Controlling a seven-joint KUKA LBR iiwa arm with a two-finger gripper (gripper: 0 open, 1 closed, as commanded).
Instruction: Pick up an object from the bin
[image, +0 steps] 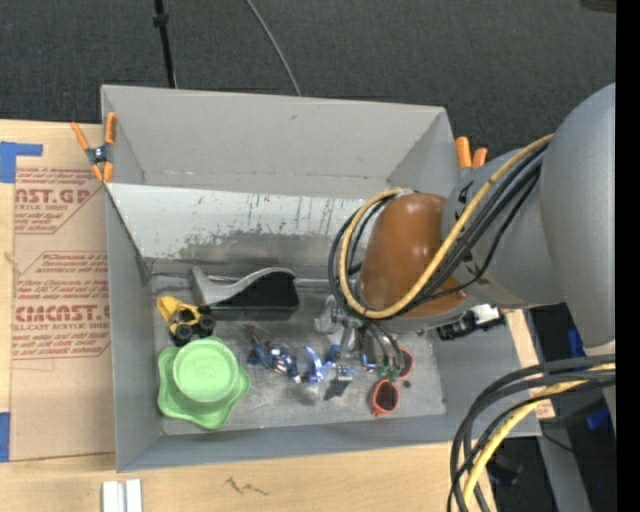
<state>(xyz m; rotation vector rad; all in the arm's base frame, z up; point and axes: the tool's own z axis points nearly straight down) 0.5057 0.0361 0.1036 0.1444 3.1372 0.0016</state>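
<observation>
The hand (340, 350) hangs low over the floor of the bin (130, 250), a little toward 3 o'clock from the middle and tucked under the arm's orange cover (405, 255). Cables and the cover hide its tip, so it cannot be told whether it is apart or together, or whether it has anything.

Directly under it and spreading toward 9 o'clock lies a scatter of small blue-and-silver bits (298, 362), the likeliest target. They look light, thin and crinkly, probably slippery on the metal floor and apt to skid or slip free. A low, centred pinch across the thickest clump seems safest.

At 5 o'clock from the hand sits a red-rimmed thing (385, 397), near the bin's front wall. It appears stiff and easier to grip by its rim.

At 8 o'clock in the bin stands a green flower-shaped cup (205, 380), well apart from the hand. A yellow-and-black piece (183, 313) lies at 9 o'clock, and a grey-and-black handled tool (250, 290) at 11 o'clock.

Open floor lies toward 12 o'clock, below the sloping back wall. The right and front walls stand near, so a straight lift looks clearest.
</observation>
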